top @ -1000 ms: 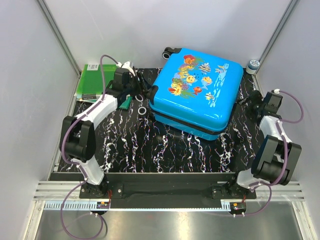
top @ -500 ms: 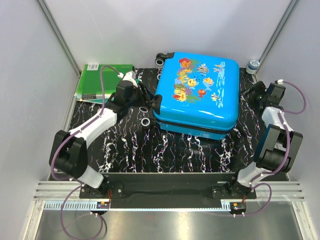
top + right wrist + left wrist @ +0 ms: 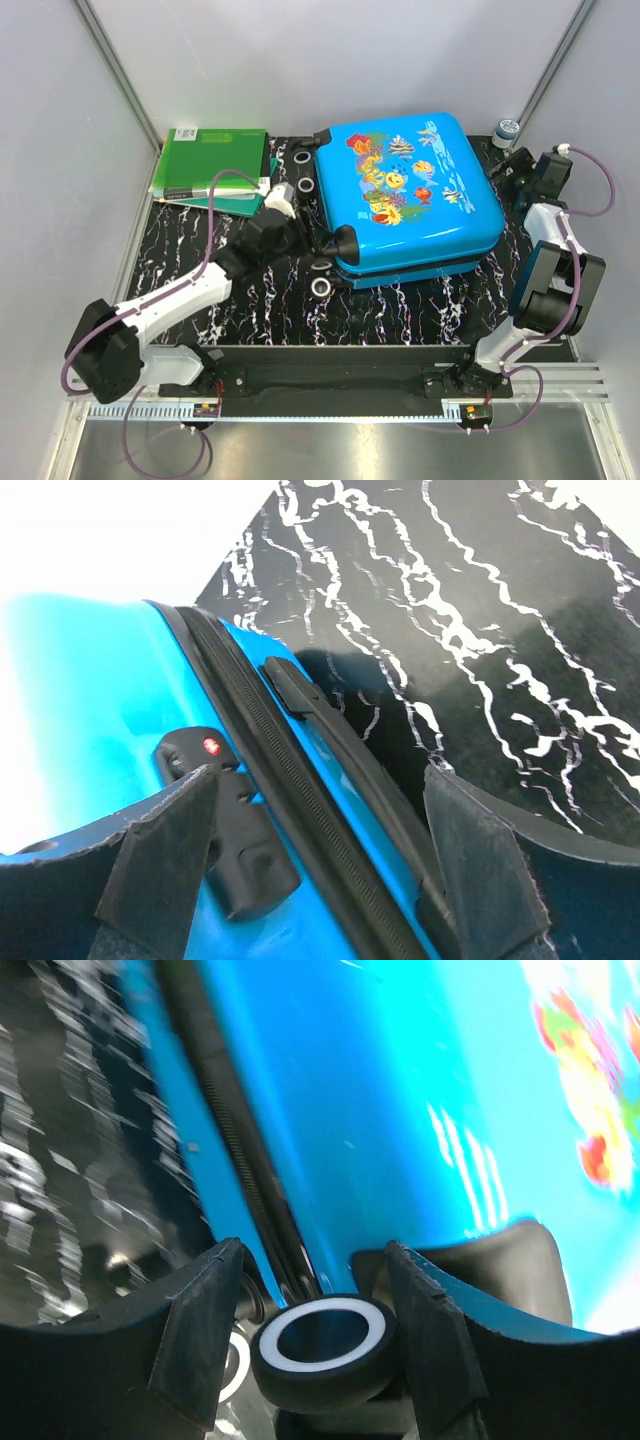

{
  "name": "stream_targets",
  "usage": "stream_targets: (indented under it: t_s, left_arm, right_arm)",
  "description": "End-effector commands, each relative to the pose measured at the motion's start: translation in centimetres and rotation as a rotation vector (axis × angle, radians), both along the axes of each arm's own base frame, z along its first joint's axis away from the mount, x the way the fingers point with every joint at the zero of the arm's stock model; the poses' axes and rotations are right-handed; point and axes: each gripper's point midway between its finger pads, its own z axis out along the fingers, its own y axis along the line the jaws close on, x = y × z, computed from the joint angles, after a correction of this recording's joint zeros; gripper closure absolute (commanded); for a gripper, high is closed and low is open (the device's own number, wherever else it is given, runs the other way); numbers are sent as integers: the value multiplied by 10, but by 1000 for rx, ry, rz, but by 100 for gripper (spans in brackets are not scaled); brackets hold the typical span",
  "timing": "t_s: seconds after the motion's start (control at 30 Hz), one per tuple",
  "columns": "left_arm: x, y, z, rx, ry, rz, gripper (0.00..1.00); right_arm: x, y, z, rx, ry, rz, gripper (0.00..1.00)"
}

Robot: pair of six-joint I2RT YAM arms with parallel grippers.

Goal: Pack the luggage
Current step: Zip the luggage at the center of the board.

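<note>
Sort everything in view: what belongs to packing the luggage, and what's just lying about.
Job in hand:
luggage
left hand, astride one wheel
right hand, at the luggage's zipped edge

Lying about:
green folders
small round container, back right corner

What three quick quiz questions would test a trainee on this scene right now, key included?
1. True or false: the luggage lies shut, printed side up.
2. What sits between the fingers of the left gripper? A: a wheel of the luggage. B: a pen. C: nothing at all.
3. Fill in: the green folders lie at the far ____ corner of the table.
Key: 1 true; 2 A; 3 left.
</note>
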Motion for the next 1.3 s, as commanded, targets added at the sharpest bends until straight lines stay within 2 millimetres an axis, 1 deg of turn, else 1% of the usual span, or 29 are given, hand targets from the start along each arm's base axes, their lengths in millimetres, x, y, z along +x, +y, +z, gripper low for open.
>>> stream_targets:
  t_s: [0.0,0.03,0.07,0.13,0.17,0.2,0.23,0.27,0.33,0.37,0.4,0.43,0.47,0.5,0.53,0.57,0.6,0.63,0.67,0.73,0.77,0.8,0.83,0.87,0.93,0.97,1.03,1.17,1.27]
  left_arm:
    - [-85,-44,1,-91,77,-331,36]
    - [-84,-40,3,-85,65,-321,35]
    - [-85,-31,-2,-36,67,-308,34]
    - [-79,-16,8,5,16,-267,32]
    - [-78,-8,13,40,-5,-265,28]
    - [-71,1,18,53,-23,-237,27]
    - [-70,7,20,63,-32,-230,25]
    - [-65,18,31,74,-74,-218,23]
    - [-66,23,43,80,-120,-242,20]
    - [-67,27,49,109,-165,-268,20]
    - [-72,22,59,104,-198,-321,18]
    - [-75,20,65,110,-225,-361,17]
    - [-78,18,62,144,-246,-419,16]
    - [-86,12,73,130,-270,-490,16]
    - [-92,12,70,153,-258,-530,16]
    - [-95,10,70,188,-295,-581,16]
    - [-100,6,73,191,-313,-634,16]
    - [-105,6,70,220,-345,-694,16]
    - [-115,1,71,211,-364,-755,16]
    - [-120,-1,70,221,-401,-814,16]
    - [-124,-4,70,213,-409,-844,16]
    - [-125,-5,69,214,-411,-852,16]
    - [-124,-8,67,230,-424,-869,16]
    - [-124,-11,65,241,-426,-875,16]
    - [-121,-16,59,269,-426,-882,16]
    - [-117,-19,61,286,-435,-867,16]
    - [-114,-23,55,305,-423,-869,16]
    - [-101,-23,53,362,-436,-818,16]
    - [-95,-23,56,380,-466,-799,15]
  right_arm:
    - [0,32,27,-39,-7,118,10]
    - [-2,29,29,-51,2,109,10]
    - [-3,26,40,-74,-10,99,9]
    - [-11,18,45,-122,18,69,9]
    - [-15,14,62,-156,-4,58,8]
    - [-21,12,64,-162,16,47,8]
    - [-25,10,70,-166,12,42,7]
    - [-32,10,86,-165,-17,36,7]
    - [-43,14,99,-137,-34,48,6]
    - [-51,19,113,-138,-66,53,6]
    - [-56,23,119,-133,-76,60,6]
    - [-60,30,124,-120,-93,83,6]
    - [-70,36,133,-120,-117,91,6]
    - [-75,42,137,-110,-132,114,6]
    - [-84,48,148,-115,-159,124,6]
    - [-90,52,142,-103,-152,134,6]
    - [-94,59,142,-94,-158,160,6]
    - [-102,64,147,-94,-177,174,5]
    - [-106,69,136,-75,-160,189,5]
    - [-116,80,134,-54,-170,227,5]
    - [-120,83,122,-34,-149,235,5]
    - [-123,88,119,-23,-149,254,5]
    - [-128,91,119,-23,-154,261,6]
    - [-132,93,109,-12,-138,268,6]
    - [-142,100,105,-6,-144,290,5]
    - [-145,102,103,-4,-144,296,6]
    - [-151,107,103,-5,-156,313,5]
    - [-158,118,100,42,-157,348,6]
    - [-163,124,99,63,-161,370,5]
